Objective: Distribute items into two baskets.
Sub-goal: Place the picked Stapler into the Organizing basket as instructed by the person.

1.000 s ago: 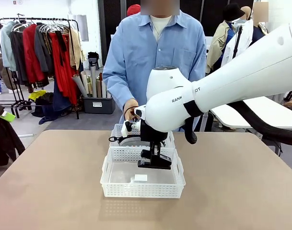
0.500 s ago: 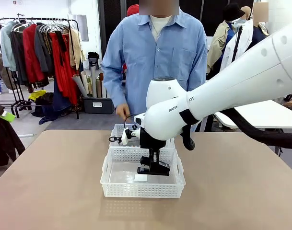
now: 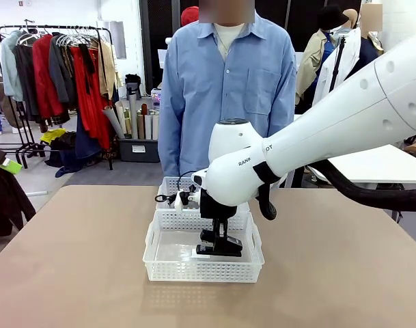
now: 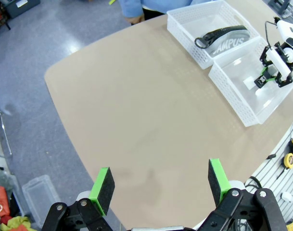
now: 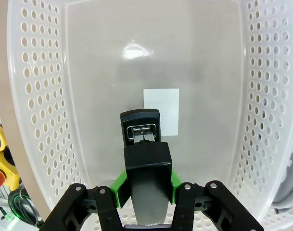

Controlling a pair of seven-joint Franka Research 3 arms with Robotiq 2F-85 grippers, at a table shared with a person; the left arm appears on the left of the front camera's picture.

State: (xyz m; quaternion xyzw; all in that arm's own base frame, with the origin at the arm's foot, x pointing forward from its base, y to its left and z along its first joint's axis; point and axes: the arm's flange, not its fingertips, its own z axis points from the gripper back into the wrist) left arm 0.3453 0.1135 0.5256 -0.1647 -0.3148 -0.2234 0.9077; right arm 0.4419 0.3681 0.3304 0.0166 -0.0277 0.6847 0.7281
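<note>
The right hand (image 3: 218, 240) had sunk lower into the near basket (image 3: 160, 263), clamped on the stapler (image 5: 145, 168) just above its floor, likely for gentle release; the left hand (image 4: 158, 185) hung apart.

I see broad bare table (image 4: 136, 120) for passage left of the near basket (image 3: 168, 268); inside, the right gripper (image 3: 218, 240) and its stapler (image 3: 221, 248) crowd the right half.
</note>
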